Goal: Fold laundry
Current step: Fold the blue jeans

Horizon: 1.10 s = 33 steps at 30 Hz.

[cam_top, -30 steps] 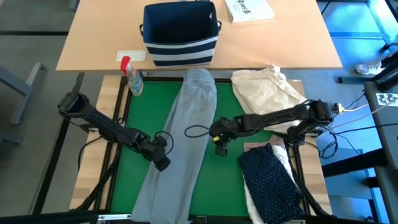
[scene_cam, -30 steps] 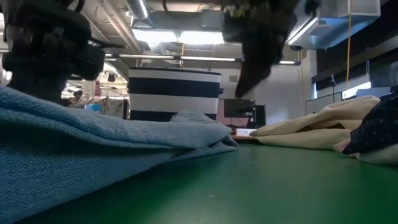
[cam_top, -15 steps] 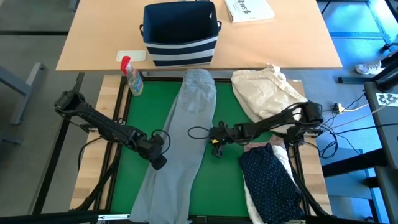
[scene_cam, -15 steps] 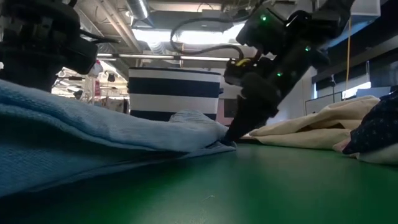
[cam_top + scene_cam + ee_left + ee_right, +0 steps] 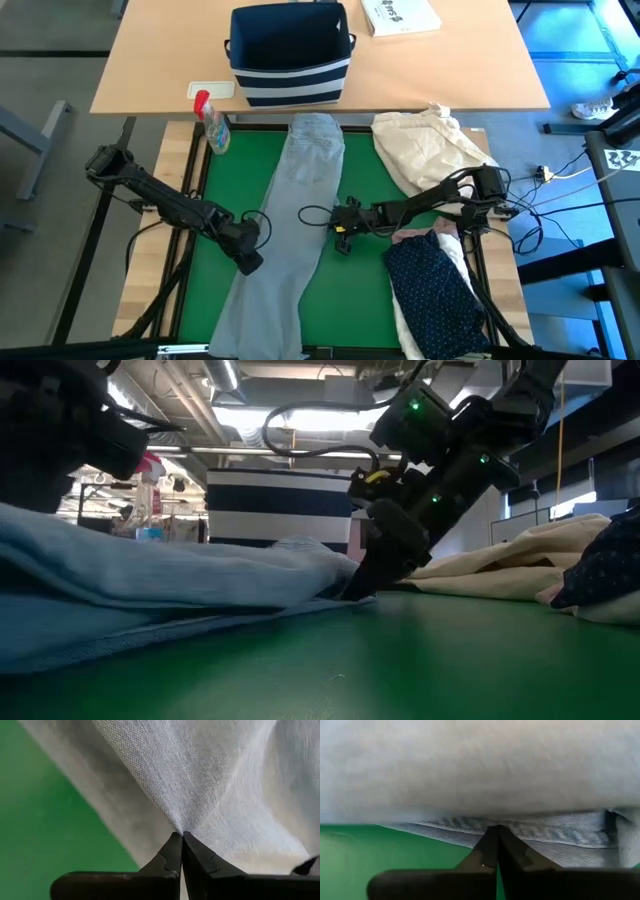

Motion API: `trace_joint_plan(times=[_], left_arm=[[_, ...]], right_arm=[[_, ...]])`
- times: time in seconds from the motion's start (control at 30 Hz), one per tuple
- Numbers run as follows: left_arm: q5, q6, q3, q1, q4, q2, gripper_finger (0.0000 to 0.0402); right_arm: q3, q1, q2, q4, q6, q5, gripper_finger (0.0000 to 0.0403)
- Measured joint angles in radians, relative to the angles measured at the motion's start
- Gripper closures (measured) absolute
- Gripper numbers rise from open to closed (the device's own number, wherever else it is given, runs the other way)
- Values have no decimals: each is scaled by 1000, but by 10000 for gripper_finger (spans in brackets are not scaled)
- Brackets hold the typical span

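Long light grey denim jeans (image 5: 290,215) lie lengthwise down the middle of the green felt mat (image 5: 365,265), waistband end near the navy fabric bin with white stripes (image 5: 290,55), legs running toward the mat's near edge. The weave is fine and visible, with soft folds and a rumpled thick ridge in the low view.

Left gripper (image 5: 250,262) sits on the jeans' left edge, about halfway down the leg; its dark tapered fingers (image 5: 172,855) are pressed together, pinching a tent of the jeans fabric, with creases radiating from the pinch.

Right gripper (image 5: 340,243) is at the jeans' right edge, low on the mat; its fingers (image 5: 492,847) are closed tip to tip at the leg's side edge, cloth apparently caught between them.

Right of the jeans: a crumpled cream-beige cloth bundle (image 5: 430,150) at the mat's far right, and a navy white-dotted shirt (image 5: 435,290) lying on a white shirt (image 5: 408,325), with a bit of pale pink top (image 5: 412,237) showing at its upper edge. A spray bottle with red top (image 5: 210,122) stands at the mat's far left corner.
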State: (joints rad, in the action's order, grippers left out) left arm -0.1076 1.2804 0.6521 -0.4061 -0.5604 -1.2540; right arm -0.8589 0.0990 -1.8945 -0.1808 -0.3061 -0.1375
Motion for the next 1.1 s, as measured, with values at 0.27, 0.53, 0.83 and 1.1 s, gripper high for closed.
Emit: trace_joint_plan(times=[0.27, 0.53, 0.83, 1.1], left_arm=[[-68, 0, 1, 0, -257, 60, 398], [-38, -88, 0, 9, -199, 60, 394], [-184, -92, 2, 41, -178, 79, 288], [11, 176, 122, -133, -21, 154, 235]], right_arm=[[1, -1, -1, 9, 25, 3, 395], [3, -1, -2, 9, 25, 5, 395], [4, -1, -4, 5, 25, 5, 394], [5, -1, -4, 1, 25, 6, 393]])
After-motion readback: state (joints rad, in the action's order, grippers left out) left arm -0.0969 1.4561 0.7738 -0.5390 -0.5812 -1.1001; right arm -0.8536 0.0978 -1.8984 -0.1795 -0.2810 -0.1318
